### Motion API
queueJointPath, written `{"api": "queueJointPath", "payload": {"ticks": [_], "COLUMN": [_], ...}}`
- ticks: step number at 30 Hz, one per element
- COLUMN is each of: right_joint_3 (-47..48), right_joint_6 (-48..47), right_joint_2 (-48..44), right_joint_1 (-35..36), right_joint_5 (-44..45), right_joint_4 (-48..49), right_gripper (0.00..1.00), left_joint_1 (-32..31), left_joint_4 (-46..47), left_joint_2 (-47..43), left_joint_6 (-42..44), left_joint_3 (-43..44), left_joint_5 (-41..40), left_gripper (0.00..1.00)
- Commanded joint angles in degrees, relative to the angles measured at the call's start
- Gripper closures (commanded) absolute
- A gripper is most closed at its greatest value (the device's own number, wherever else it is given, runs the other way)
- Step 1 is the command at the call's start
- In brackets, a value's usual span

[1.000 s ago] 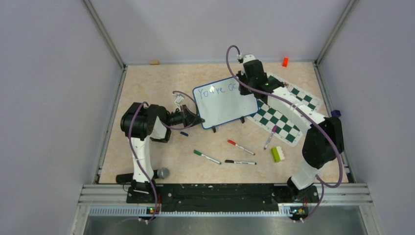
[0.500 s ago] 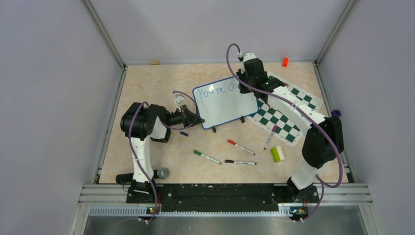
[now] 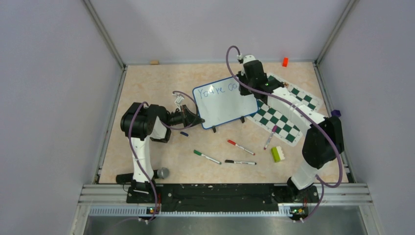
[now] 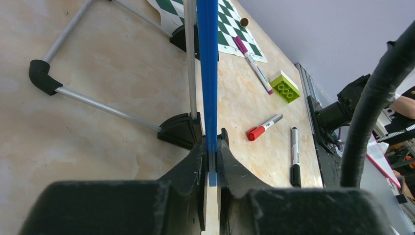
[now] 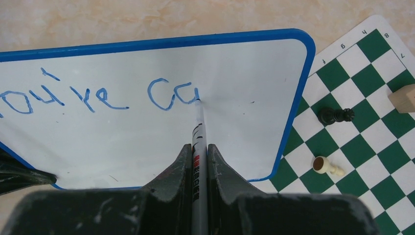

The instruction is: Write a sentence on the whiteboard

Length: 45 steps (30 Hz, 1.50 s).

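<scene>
The whiteboard (image 3: 225, 103) stands tilted on its black feet mid-table. It carries the sentence (image 5: 98, 95), which reads "You're ca" in blue. My left gripper (image 3: 195, 119) is shut on the board's blue frame (image 4: 208, 73) at its near left corner. My right gripper (image 3: 243, 84) is shut on a white marker (image 5: 199, 142). The marker's tip touches the board right after the "a". The whiteboard fills the right wrist view (image 5: 147, 132).
The green-and-white chess mat (image 3: 281, 110) lies right of the board with a few pieces (image 5: 335, 115). A red marker (image 3: 240, 147), green marker (image 3: 206, 156), black marker (image 3: 240, 162) and purple marker (image 3: 269, 137) lie in front. A green brick (image 3: 278, 153) and blue cap (image 3: 184, 133) lie nearby.
The right gripper has hardly moved and the writing on the board looks the same. The left arm has not moved.
</scene>
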Motion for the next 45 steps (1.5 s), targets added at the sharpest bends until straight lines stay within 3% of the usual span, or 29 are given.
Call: {"api": "queueJointPath", "payload": {"ticks": [1,16,45], "right_joint_3": [-0.69,0.43,2.89], "right_joint_6": [0.07,-0.1,-0.34], "right_joint_2": [-1.31,-4.94,0.1], "right_joint_1": [-0.54,-0.54,-1.6], "right_joint_5": [0.99,1.95,1.49], "right_joint_4": [0.32,1.47,3.33], "right_gripper": [1.0,1.0,1.0], "left_joint_1": [-0.3,-0.3,-0.26], "left_joint_4": [4.13,4.15,4.15], "left_joint_2": [-1.8,-1.85,-1.65], "left_joint_6": [1.09,1.02,1.05], "left_joint_3": [-0.58,-0.6,-0.5], "left_joint_5": [3.2,3.16,3.21], "left_gripper": [0.95,0.95,0.95]}}
